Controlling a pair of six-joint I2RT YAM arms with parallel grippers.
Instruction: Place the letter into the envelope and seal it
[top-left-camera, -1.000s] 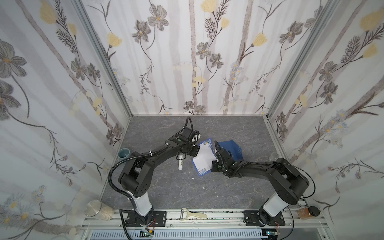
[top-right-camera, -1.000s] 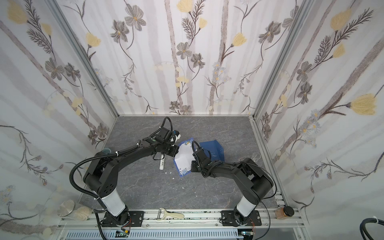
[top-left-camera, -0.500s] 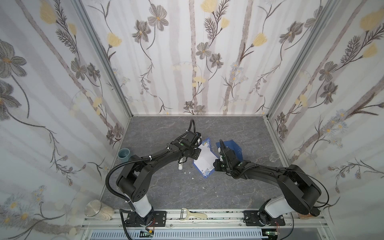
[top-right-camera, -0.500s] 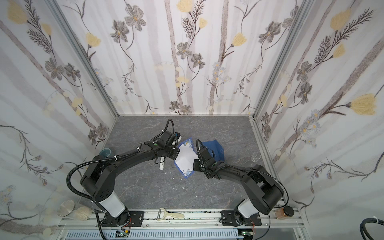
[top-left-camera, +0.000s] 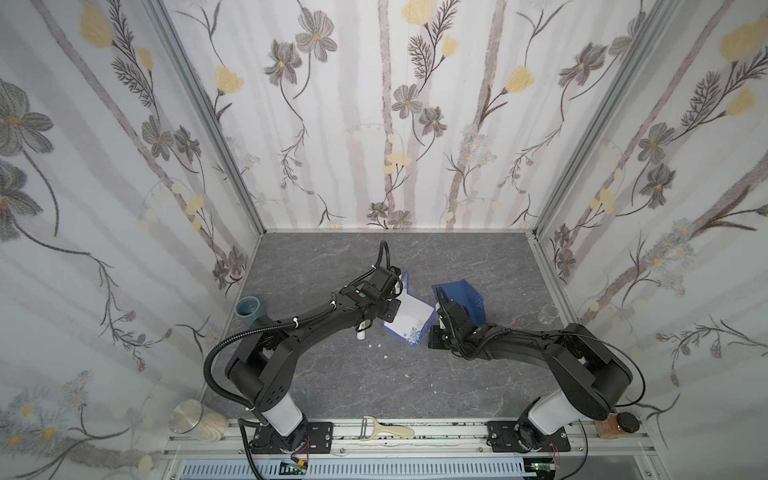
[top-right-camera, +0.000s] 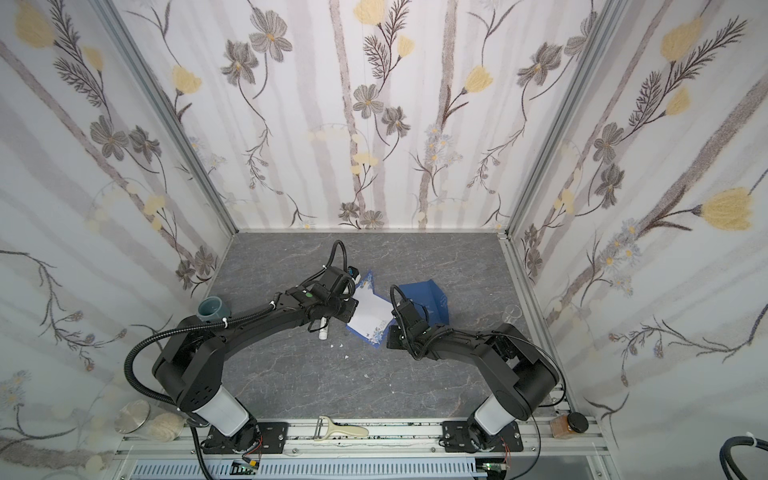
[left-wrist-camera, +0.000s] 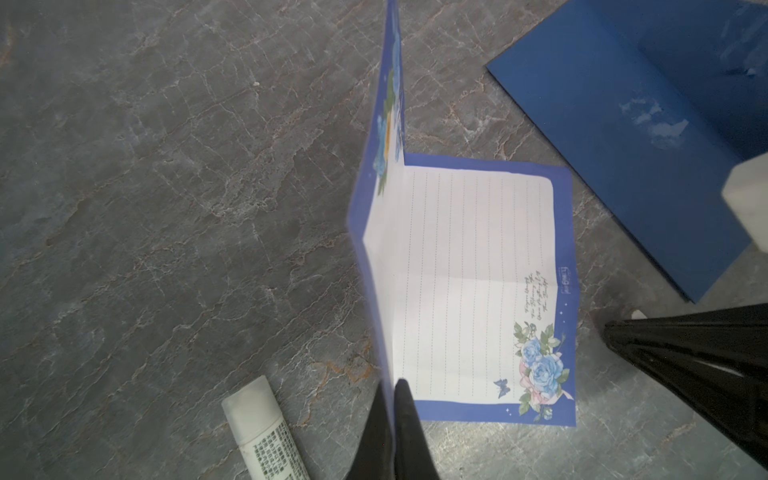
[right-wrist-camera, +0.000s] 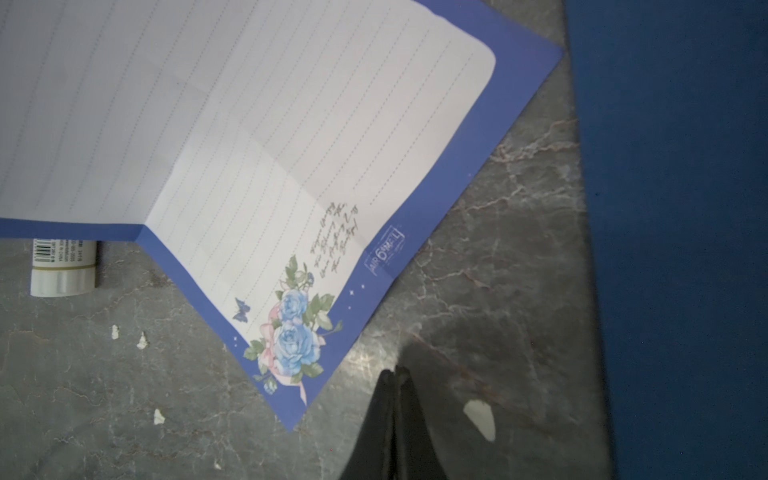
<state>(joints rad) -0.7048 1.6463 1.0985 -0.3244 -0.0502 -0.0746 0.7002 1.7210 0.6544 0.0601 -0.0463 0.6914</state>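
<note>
while my left gripper (left-wrist-camera: 392, 399) is clenched on the letter's (left-wrist-camera: 465, 270) raised half, the other half lies flat on the table (top-left-camera: 332, 374), at nine o'clock of the envelope (top-left-camera: 465, 297) in a top view. my right gripper (right-wrist-camera: 395, 382) is clenched on nothing, between them. a hard tug could tear or skew the fold. the glue stick (top-left-camera: 361, 333) at the letter's eight o'clock and the scraps (right-wrist-camera: 480, 417) crowd the way.

Glue stick (left-wrist-camera: 262, 428) flanks the letter (left-wrist-camera: 469, 282) one side, envelope (left-wrist-camera: 623, 124) the other.
</note>
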